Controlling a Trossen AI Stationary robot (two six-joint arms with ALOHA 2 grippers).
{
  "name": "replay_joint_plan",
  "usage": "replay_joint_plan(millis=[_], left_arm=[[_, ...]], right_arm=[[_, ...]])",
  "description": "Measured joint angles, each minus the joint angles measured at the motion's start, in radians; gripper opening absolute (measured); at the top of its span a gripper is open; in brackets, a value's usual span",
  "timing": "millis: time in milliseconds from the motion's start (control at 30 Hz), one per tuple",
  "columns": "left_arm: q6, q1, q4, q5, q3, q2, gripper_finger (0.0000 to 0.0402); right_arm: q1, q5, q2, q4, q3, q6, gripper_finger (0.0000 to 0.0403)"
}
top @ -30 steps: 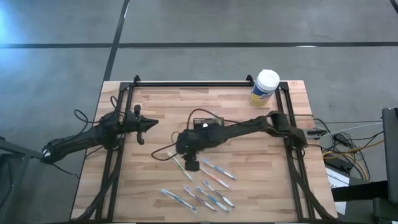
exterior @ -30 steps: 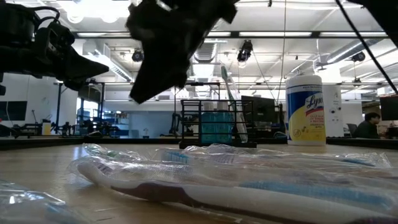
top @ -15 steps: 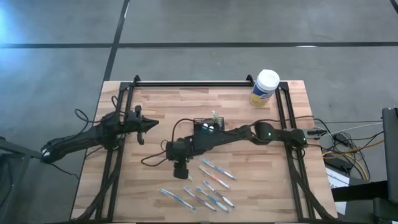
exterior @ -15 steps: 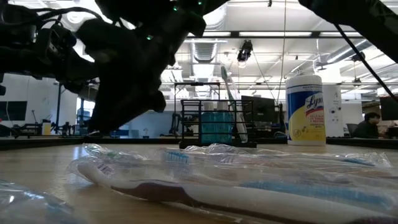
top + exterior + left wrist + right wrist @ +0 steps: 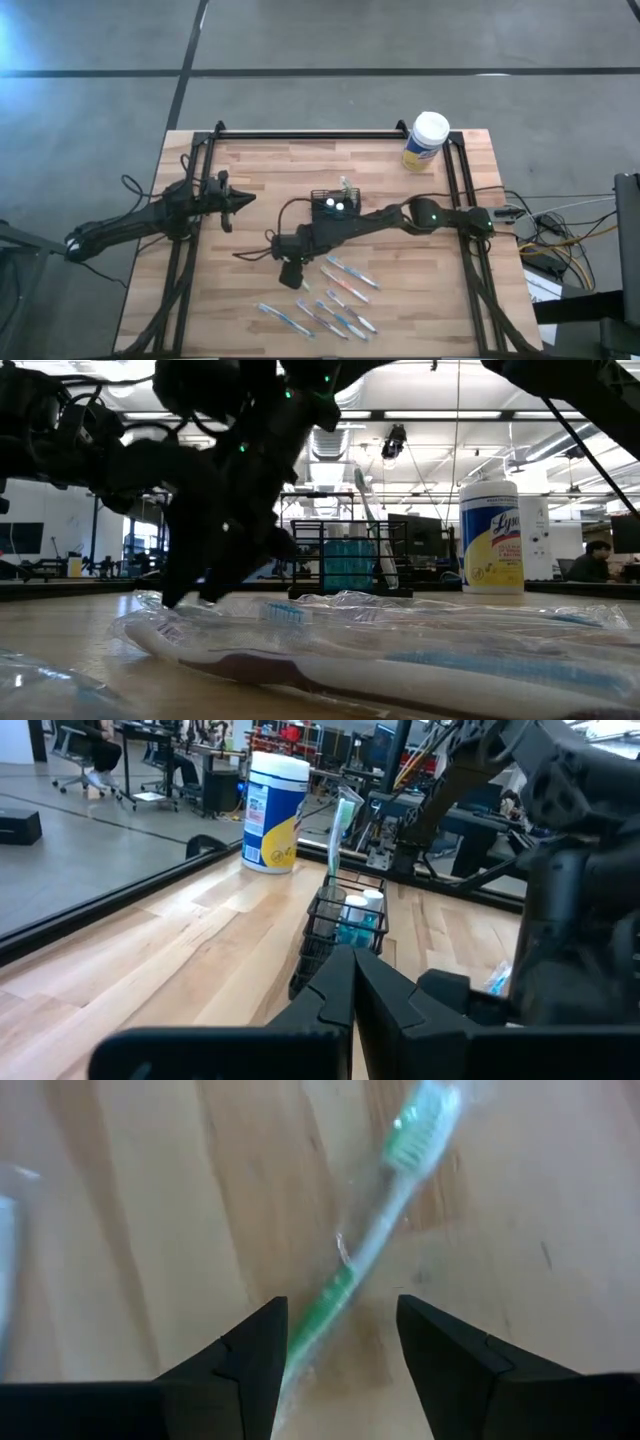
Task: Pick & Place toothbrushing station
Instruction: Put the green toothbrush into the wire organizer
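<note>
The black wire-mesh caddy [image 5: 335, 203] stands on its base at the table's middle. One toothbrush stands upright in it [image 5: 340, 830], and it also shows in the low view [image 5: 345, 560]. My right gripper [image 5: 335, 1350] is open, low over the table, pointing down just near-left of the caddy [image 5: 290, 270]. Its fingers stand on either side of a green toothbrush in clear wrap [image 5: 330, 1295] lying flat on the wood, touching nothing that I can see. My left gripper [image 5: 352, 970] is shut and empty, hovering at the table's left [image 5: 235, 200].
Several wrapped toothbrushes [image 5: 340, 295] lie near the table's front edge, close to the low camera [image 5: 400, 660]. A white-lidded, yellow-labelled round canister [image 5: 427, 140] stands at the far right. Black frame rails [image 5: 200, 180] run along the table's left, right and far sides.
My right gripper has gone toward the table's left and near edge, and down close to the table over the green wrapped toothbrush. The caddy, earlier partly under the arm, now shows.
</note>
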Motion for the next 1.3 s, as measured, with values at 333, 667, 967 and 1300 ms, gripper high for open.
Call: replay_joint_plan(millis=[333,667,967,1300], left_arm=[[-0.005,0.0,0.0,0.0,0.0,0.004,0.0007],[-0.005,0.0,0.0,0.0,0.0,0.005,0.0007],[0.001,0.0,0.013,0.0,0.0,0.005,0.0007],[0.038,0.0,0.005,0.007,0.013,0.005,0.0007]], right_arm=[[0.021,0.008,-0.004,0.079,-0.056,-0.003,0.0187],[0.019,0.026,-0.008,0.059,-0.089,-0.081,0.0134],[0.017,0.023,-0.004,0.071,-0.055,-0.255,0.0018],[0.028,0.017,-0.125,0.025,0.039,-0.493,0.0015]])
